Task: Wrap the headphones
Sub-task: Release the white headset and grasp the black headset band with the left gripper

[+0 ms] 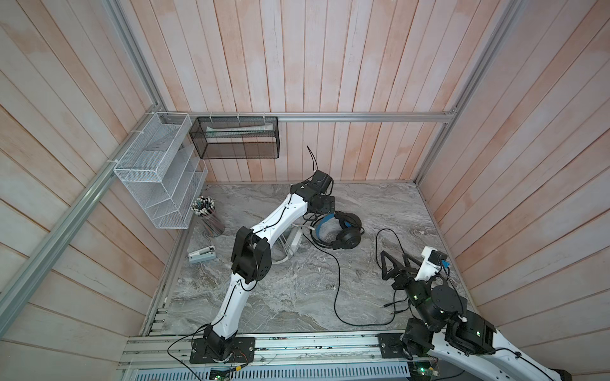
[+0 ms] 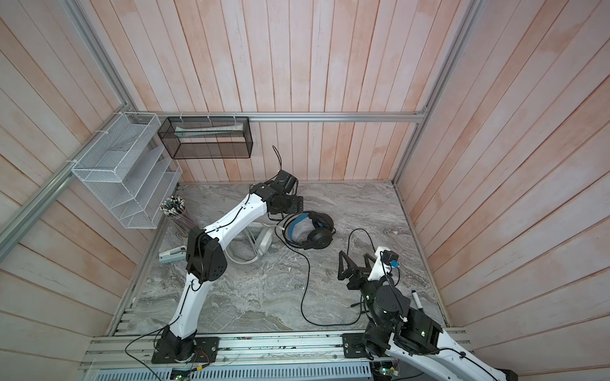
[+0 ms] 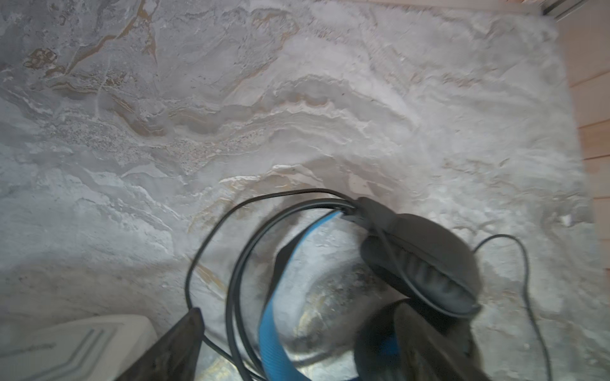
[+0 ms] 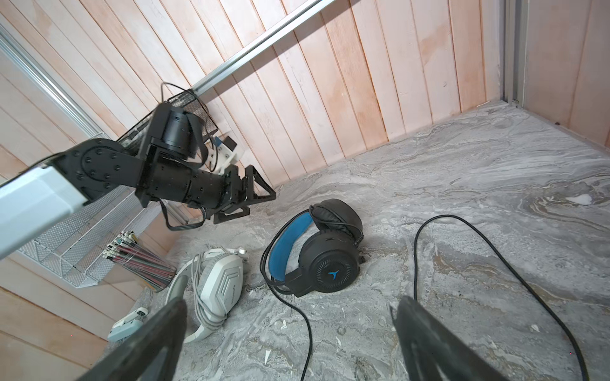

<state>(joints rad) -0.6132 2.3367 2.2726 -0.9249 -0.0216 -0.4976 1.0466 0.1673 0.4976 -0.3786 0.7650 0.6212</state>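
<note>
Headsets, two of them, lie in the back half of a grey marble-patterned desk (image 1: 290, 297) walled with pale wood boards. The black headset (image 1: 343, 229) sits near the middle of the desk, a little toward the back edge, resting on its side. Its blue-lined headband arches toward the left edge and its two ear cups point toward the right edge, so its long axis runs roughly parallel to the back edge. The cup nearer the front shows its round outer face with a small blue emblem. Its black cable (image 1: 336, 280) is loose, trailing toward the front edge, curving along it and looping back up beside the right arm. The white headset (image 4: 218, 283) lies just left of the black one, apart from it and partly hidden under the left arm in both top views. Its hexagonal cup faces up and its white cord is bunched along the band. The left gripper (image 4: 260, 203) hangs above the black headband, claw released and grasping nothing. The right gripper (image 1: 396, 262) hovers near the front right corner, claw spread wide and empty. A cup of pencils (image 1: 206, 214) stands by the left edge.
</note>
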